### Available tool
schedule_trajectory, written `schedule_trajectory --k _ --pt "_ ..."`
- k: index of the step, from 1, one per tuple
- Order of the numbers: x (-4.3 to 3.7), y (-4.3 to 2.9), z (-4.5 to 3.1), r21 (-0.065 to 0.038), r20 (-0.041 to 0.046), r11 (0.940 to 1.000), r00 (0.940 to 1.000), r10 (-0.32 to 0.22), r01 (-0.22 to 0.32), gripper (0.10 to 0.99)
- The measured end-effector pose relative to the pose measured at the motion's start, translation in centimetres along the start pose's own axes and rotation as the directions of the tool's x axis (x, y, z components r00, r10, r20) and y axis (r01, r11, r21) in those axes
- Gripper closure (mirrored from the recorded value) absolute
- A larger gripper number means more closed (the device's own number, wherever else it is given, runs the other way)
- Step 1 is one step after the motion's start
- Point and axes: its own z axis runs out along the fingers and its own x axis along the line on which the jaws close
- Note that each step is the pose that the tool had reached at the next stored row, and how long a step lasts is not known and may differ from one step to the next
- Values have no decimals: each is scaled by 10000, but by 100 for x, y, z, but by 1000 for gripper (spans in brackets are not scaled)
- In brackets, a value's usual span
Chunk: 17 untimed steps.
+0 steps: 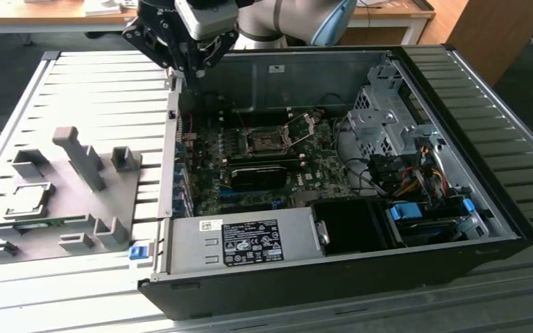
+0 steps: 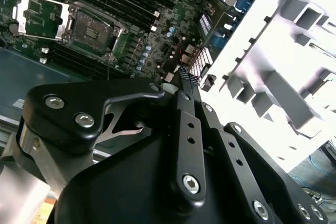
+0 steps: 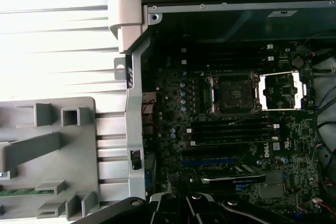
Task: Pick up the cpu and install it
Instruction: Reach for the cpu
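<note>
Gripper [image 1: 189, 69] | jaws closed together, holding nothing, above computer case [image 1: 341, 277] edge | cpu [image 1: 28, 200] on grey tray [image 1: 74, 209], well apart | motherboard socket [image 1: 268, 142] frame open

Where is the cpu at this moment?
In the exterior view the cpu lies on the grey tray at the exterior view's left, outside the open computer case.

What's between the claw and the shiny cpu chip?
In the exterior view, bare table slats, then a tall grey tray post, lie between claw and cpu.
</note>
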Motion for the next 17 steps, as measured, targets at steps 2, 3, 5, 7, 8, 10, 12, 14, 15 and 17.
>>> schedule_trajectory --k 2,3,5,7,8,10,12,14,15,17 --pt "6 0 1 0 0 10000 10000 0 0 980" --pt "9 -1 2 0 0 10000 10000 0 0 980" --pt "15 -1 4 0 -1 10000 10000 0 0 980" --pt "21 -2 4 1 -1 10000 10000 0 0 980" --pt "25 -2 5 0 -1 10000 10000 0 0 980" --pt "34 -3 6 0 -1 10000 10000 0 0 980" --pt "42 -4 8 0 -1 10000 10000 0 0 980" --pt "51 -4 9 0 -2 10000 10000 0 0 980" --pt "55 -5 9 0 -2 10000 10000 0 0 980" --pt "62 -5 10 0 -2 10000 10000 0 0 980"
